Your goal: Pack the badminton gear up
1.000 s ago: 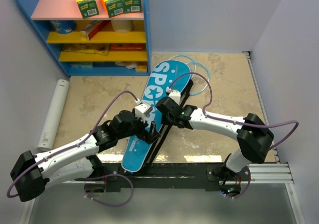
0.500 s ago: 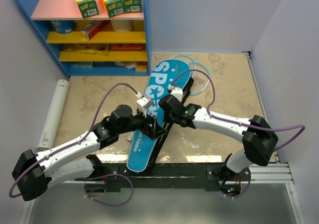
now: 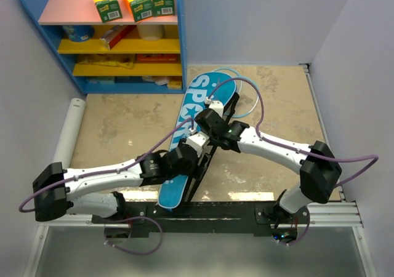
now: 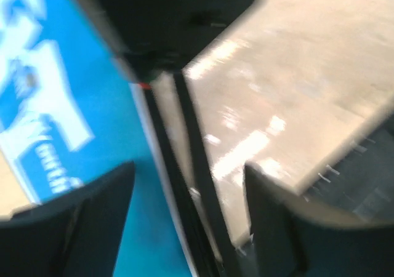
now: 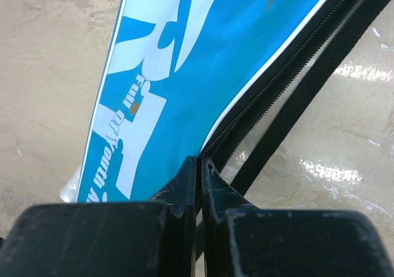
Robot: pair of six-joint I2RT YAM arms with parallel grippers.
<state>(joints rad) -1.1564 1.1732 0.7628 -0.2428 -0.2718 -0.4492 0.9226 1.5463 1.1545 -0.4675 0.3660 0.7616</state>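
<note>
Left pincer point(image 4: 188, 172) shifted over toothed zip point(image 4: 198, 184) | right pincer point(image 5: 200, 163) pinches blue bag point(image 5: 203, 55)

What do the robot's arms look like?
Both the left arm and the right arm have white shells between black joints. A loose purple cable loops along each. The fingers are black, with a small white camera block at the wrist.

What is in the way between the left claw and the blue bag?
Nothing that shows. The left claw hangs open right above the blue bag, over its zipper edge and black strap.
</note>
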